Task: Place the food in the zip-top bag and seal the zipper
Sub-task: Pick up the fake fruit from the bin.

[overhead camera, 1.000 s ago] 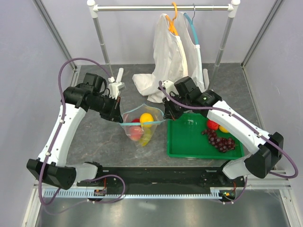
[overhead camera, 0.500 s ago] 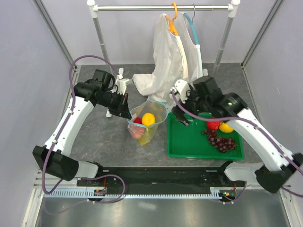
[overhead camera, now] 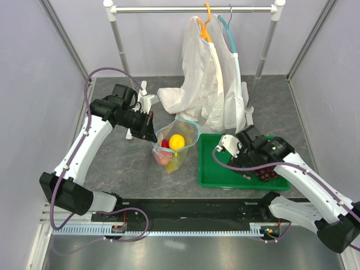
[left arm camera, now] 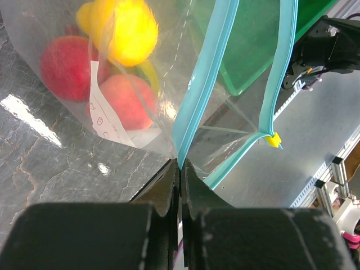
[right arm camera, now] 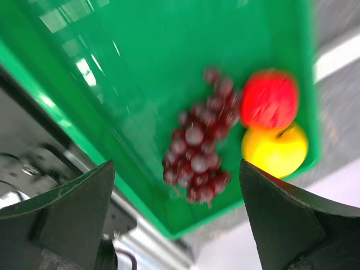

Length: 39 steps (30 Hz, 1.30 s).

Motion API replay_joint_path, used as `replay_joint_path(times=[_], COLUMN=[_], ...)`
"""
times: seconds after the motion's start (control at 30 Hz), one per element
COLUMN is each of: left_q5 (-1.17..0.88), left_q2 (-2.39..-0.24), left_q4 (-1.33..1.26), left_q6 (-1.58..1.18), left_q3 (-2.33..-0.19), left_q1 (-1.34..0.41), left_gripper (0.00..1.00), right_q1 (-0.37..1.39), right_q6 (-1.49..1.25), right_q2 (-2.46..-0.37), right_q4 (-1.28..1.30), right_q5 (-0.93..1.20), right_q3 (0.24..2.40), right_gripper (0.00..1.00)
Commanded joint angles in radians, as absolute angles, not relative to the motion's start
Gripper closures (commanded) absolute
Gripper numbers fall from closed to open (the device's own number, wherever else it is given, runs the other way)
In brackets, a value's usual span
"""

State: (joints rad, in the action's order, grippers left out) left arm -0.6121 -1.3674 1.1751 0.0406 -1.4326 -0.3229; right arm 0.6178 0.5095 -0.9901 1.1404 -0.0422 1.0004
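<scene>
The clear zip-top bag (overhead camera: 171,149) hangs from my left gripper (overhead camera: 147,127), which is shut on the teal zipper (left arm camera: 209,67) at one end of the mouth. The mouth gapes open, with a yellow slider (left arm camera: 273,140) midway along the front rim. Inside lie a yellow fruit (left arm camera: 126,25), a red one (left arm camera: 63,61) and a peach (left arm camera: 126,102) behind the white label (left arm camera: 104,115). My right gripper (right arm camera: 175,169) hovers wide open over the dark purple grapes (right arm camera: 199,149) in the green tray (overhead camera: 225,171). A red fruit (right arm camera: 269,98) and a yellow fruit (right arm camera: 274,149) sit beside the grapes.
White garments (overhead camera: 205,79) hang from a rail (overhead camera: 191,9) at the back, on an orange and a teal hanger, draping down close behind the bag and the tray. The rail's posts (overhead camera: 121,48) stand at back left and back right.
My right gripper opened, let go of the bag's mouth and swung back right to hover over the grapes in the tray. My left gripper moved its end of the bag slightly right.
</scene>
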Motion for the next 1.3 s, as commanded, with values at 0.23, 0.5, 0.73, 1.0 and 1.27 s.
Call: replay_joint_path(times=[0.23,0.5,0.73,1.0,1.27], left_q5=[-0.629,-0.632,-0.634,-0.617,-0.609], left_q2=[-1.342,-1.339,-1.339,-1.342,-1.336], left_q4=[1.152,1.15,1.15,1.152,1.155], left_q6=[0.023,0.026,0.025,0.037,0.041], left_q3=[-1.413,-1.413,-1.411,-1.408,-1.394], left_q1=[-0.331,-0.33,-0.33,-0.33,-0.33], left_gripper=[0.98,0.98,0.98,0.98,0.98], right_q1=[0.486,0.407,0.325,0.325,0.333], right_q6=[0.469,0.517,0.615,0.661,0.77], right_q2=[-1.123,-1.25,-1.365,-1.456,-1.332], right_q4=[1.068,0.96,0.922,0.874,1.06], right_q5=[-0.244,-0.221,-0.127,-0.019,0.161], right_q3=[0.85,0.792,0.764,0.784,0.909], right_gripper=[0.02,0.02,0.09,0.52,0.97])
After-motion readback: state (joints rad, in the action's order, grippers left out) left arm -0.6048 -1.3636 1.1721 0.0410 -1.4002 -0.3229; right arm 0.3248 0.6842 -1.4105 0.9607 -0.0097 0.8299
